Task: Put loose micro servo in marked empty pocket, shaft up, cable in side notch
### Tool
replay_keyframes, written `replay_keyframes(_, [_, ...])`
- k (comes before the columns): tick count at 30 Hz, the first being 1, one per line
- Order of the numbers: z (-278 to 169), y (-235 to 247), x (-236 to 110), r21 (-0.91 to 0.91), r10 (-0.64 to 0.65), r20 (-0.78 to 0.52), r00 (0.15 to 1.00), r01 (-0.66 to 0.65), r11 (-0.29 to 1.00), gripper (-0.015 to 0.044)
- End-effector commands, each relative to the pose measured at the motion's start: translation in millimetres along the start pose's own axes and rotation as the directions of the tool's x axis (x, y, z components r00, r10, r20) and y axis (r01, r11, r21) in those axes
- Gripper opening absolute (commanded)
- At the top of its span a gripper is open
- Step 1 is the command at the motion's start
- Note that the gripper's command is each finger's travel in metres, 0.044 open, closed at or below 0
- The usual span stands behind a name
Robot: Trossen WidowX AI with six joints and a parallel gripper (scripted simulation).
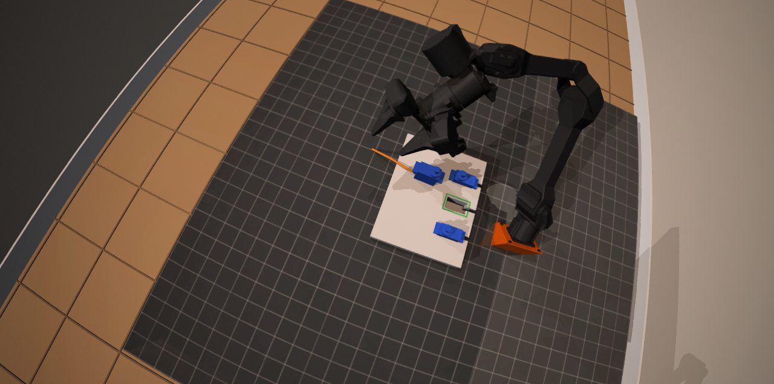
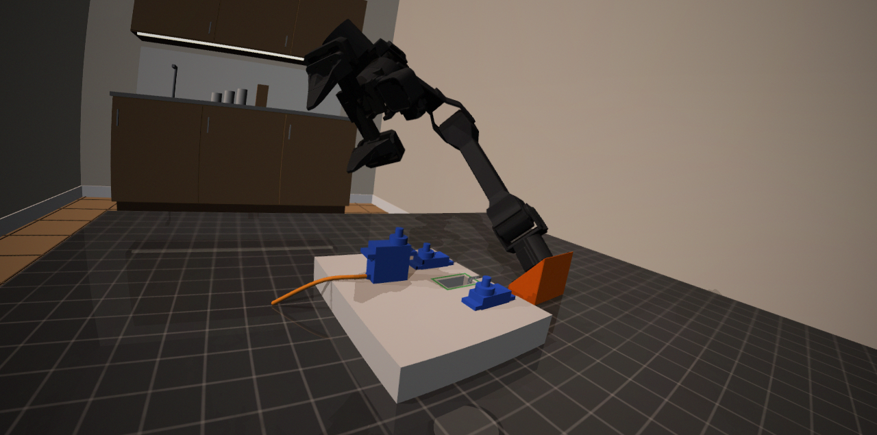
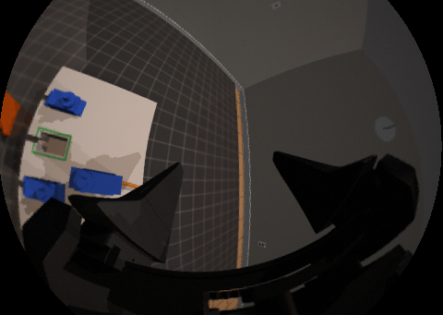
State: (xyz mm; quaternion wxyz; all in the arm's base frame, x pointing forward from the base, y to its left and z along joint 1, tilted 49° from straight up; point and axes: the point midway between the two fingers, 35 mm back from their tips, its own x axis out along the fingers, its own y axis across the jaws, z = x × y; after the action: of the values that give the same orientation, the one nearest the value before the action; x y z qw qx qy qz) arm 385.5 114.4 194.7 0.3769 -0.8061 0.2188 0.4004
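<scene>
The loose blue micro servo [image 1: 429,172] [image 2: 386,259] [image 3: 94,180] stands upright on the white deck [image 1: 406,219] [image 2: 429,322] [image 3: 117,125] near its far left corner. Its orange cable [image 1: 389,158] [image 2: 306,286] [image 3: 129,184] trails off the deck's edge. The green-outlined empty pocket [image 1: 456,204] [image 2: 455,281] [image 3: 54,144] lies between two seated blue servos [image 1: 464,178] [image 1: 448,230]. My gripper [image 1: 387,143] [image 2: 331,138] [image 3: 229,162] is open and empty. It hangs high above the deck's far end, a little beyond the loose servo, with its fingers tilted down.
The arm's orange base [image 1: 511,240] [image 2: 545,277] stands right next to the deck on the pocket side. The deck lies on a dark grid mat [image 1: 303,251]. A wall runs close behind the base, and cabinets stand far at the back.
</scene>
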Motion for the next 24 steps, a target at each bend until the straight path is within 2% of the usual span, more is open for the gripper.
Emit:
replay_keyframes(1, [4.0, 15.3, 8.5, -0.099, 0.109, -0.008, 0.994, -0.109, 0.989, 0.0440])
replay_keyframes(12, [8.6, 55.7, 16.4, -0.333, 0.353, -0.049, 0.935, -0.348, 0.876, 0.0440])
replay_keyframes(24, [6.7, 93.2, 12.2, -0.573, 0.572, -0.128, 0.810, -0.532, 0.624, 0.0440])
